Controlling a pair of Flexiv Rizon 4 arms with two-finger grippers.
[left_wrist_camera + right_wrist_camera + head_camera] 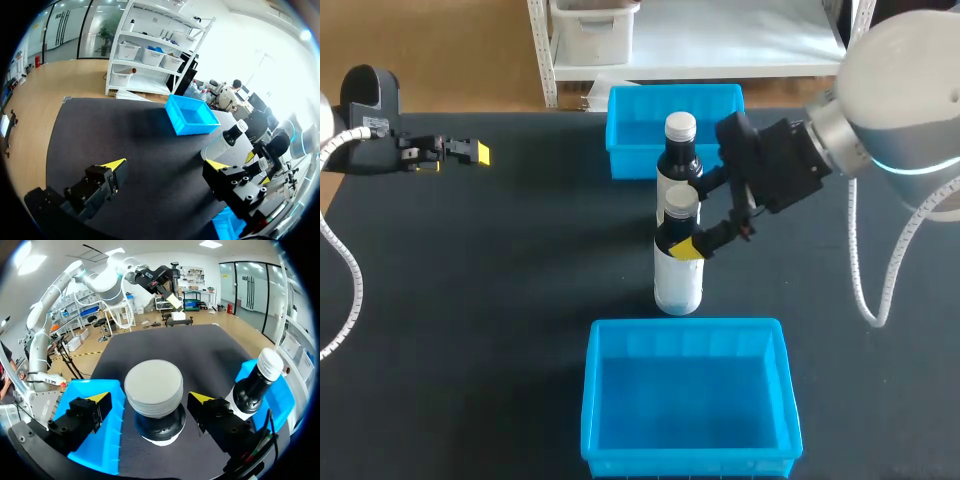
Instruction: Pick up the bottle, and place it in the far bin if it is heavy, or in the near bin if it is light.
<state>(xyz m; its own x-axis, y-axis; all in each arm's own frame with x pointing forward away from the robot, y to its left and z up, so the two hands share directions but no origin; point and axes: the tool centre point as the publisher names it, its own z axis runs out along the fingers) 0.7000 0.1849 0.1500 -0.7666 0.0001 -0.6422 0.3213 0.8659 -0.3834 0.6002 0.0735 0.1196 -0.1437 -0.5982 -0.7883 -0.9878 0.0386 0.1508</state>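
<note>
Two bottles with white caps stand mid-table between the bins. The near bottle (678, 265) has a dark top and a white lower body; its cap (154, 386) sits between the fingers of my right gripper (692, 218), which is open at neck height with a gap on both sides (149, 399). The far bottle (679, 152) stands just behind it, beside one right finger (257, 382). The far bin (630, 160) and near bin (590, 400) are blue and hold nothing. My left gripper (470, 152) hovers open at the far left (167, 165), holding nothing.
Dark mat covers the table (490, 300). In the right wrist view the near bin (100, 450) lies beside one finger and the far bin (285, 400) behind the far bottle. The left wrist view shows the far bin (192, 116) and a bottle (224, 142) ahead.
</note>
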